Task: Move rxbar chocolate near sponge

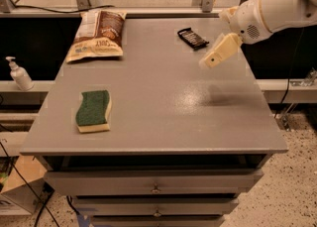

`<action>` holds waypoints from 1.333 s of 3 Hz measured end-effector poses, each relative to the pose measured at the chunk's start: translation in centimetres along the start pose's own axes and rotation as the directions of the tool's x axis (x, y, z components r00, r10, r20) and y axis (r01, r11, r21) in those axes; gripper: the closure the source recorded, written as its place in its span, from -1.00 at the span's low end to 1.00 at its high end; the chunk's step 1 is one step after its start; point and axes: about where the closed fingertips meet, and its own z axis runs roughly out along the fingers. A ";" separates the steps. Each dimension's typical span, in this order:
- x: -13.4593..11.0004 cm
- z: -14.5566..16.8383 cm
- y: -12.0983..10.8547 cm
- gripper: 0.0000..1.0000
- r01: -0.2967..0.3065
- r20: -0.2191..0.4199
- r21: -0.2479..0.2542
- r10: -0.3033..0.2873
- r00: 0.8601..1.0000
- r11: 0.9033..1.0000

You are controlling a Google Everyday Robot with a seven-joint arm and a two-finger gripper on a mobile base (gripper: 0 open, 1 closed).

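Black-wrapped rxbar chocolate [192,38] lies near the table's [158,97] far edge, well apart from the sponge [93,110], so I'd centre the gripper [217,55], hovering just beside it, parted or closed I cannot tell, squarely over the bar.

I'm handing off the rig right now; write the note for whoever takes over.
The gripper hovers above the grey table, far right, just right of the bar, holding nothing.
The small black-wrapped rxbar chocolate lies flat at the far right, not gripped.
The green-topped, yellow-based sponge lies near the front left, well apart from the bar.
Done: nothing yet.
Left: grasp the bar, carry it over, set it beside the sponge.
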 end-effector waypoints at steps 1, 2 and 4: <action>-0.3 2.2 -2.2 -1.00 -0.012 0.063 0.059 0.009 0.998 0.998; -0.1 4.7 -5.4 -1.00 -0.055 0.128 0.102 0.041 0.991 0.993; 2.0 9.3 -10.2 -1.00 -0.187 0.230 0.113 0.158 0.960 0.976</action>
